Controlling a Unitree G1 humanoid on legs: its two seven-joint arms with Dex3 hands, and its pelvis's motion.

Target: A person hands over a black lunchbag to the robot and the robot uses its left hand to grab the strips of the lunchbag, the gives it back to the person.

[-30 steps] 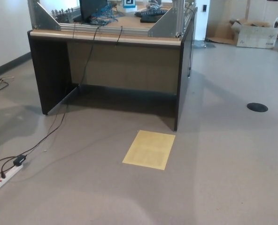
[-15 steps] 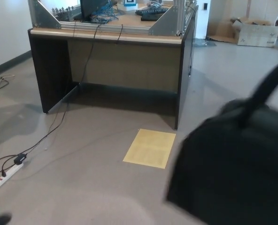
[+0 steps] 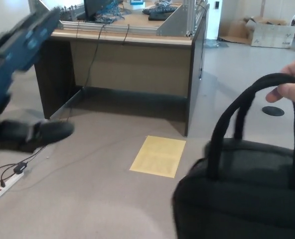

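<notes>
- At the lower right of the frame, the black lunchbag [image 3: 242, 196] is now seen sharply and hanging still, whereas half a second ago it was only a dark blur swinging in, and a second ago it was not in the picture at all
- Its two straps [image 3: 237, 117] are arched upward and are held at the top by a person's hand [image 3: 293, 82], which has appeared at the right edge of the frame
- At the left of the frame, the left robot hand [image 3: 30, 133] has been raised into view; it was not visible a second ago
- The left robot hand is blurred by motion, so it cannot be told whether its fingers are spread or closed; nothing is seen in it
- The right robot hand is not in view
- The left robot hand and the straps are well apart, with the yellow sheet [image 3: 159, 156] on the floor lying between them in the picture
- The handover is judged to be only beginning: the bag is being presented, and the straps have not yet been reached
- The counter [image 3: 127, 37] at the upper middle sits slightly higher in the frame than before, which is put down to a shift of the camera
</notes>
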